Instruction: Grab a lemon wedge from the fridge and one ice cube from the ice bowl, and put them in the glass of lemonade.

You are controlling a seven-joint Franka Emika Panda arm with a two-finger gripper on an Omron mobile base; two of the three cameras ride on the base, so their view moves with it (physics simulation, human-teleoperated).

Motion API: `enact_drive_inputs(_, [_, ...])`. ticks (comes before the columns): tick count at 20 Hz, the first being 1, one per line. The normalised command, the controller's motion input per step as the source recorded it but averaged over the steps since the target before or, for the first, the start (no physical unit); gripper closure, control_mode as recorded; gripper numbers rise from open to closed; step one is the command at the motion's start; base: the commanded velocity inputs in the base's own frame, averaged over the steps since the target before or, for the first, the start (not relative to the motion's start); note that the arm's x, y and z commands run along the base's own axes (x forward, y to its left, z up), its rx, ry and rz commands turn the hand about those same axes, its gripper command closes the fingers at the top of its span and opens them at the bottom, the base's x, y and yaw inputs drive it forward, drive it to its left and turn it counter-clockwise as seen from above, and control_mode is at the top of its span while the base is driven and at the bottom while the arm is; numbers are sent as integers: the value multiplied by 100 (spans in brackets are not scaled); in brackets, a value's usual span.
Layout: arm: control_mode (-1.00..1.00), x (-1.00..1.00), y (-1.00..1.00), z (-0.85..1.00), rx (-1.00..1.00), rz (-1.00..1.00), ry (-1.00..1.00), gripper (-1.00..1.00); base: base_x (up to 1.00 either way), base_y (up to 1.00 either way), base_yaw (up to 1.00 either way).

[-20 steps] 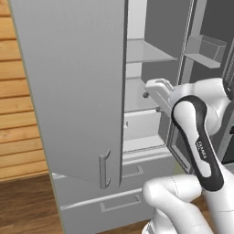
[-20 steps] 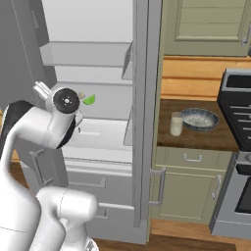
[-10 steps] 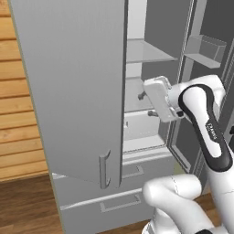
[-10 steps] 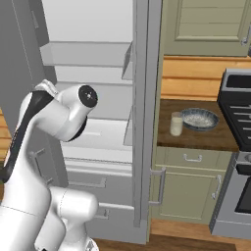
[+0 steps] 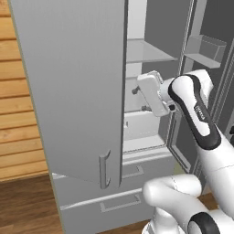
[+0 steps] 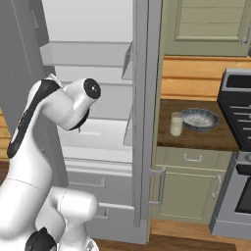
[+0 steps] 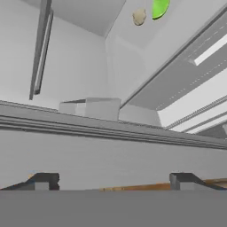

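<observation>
Left base view: tall grey double-door fridge (image 5: 77,91) open, its left door filling the left half of the frame, pale interior shelves at upper centre. White arm reaching in from the lower right, claw (image 5: 139,98) at mid-frame in front of the fridge; fingers spread wide, nothing between them.

Right base view: same fridge (image 6: 142,122) in the left and centre, white arm bent in front of the shelves at mid-left. On the dark wooden bench (image 6: 196,139) at right centre, small clear tumbler of creamy-yellow lemonade (image 6: 176,123) just beside the shallow speckled blue-grey ice bowl (image 6: 199,118), bowl to its right.

Hand view: two dark finger tips (image 7: 42,181) far apart at the bottom edge, empty. Bright yellow-green lemon wedge (image 7: 158,7) at the top edge, right of centre, partly cropped, on a pale fridge surface; small beige lump (image 7: 139,17), possibly food, just left of it.
</observation>
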Motion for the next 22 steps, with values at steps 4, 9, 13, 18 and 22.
enact_drive_inputs(4, [-100, 68, 8, -15, 4, -5, 4, -100, 0, 0, 0])
enact_drive_inputs(9, [-100, 50, 48, -25, 3, 0, 9, -100, 0, 0, 0])
enact_drive_inputs(13, [-100, 14, 44, -16, 10, 1, 5, -100, 0, 0, 0])
enact_drive_inputs(18, [-100, -24, 35, -1, 13, 7, 0, -100, 0, 0, 0])
enact_drive_inputs(22, [-100, -58, 45, 0, 14, 12, 2, -100, 0, 0, 0])
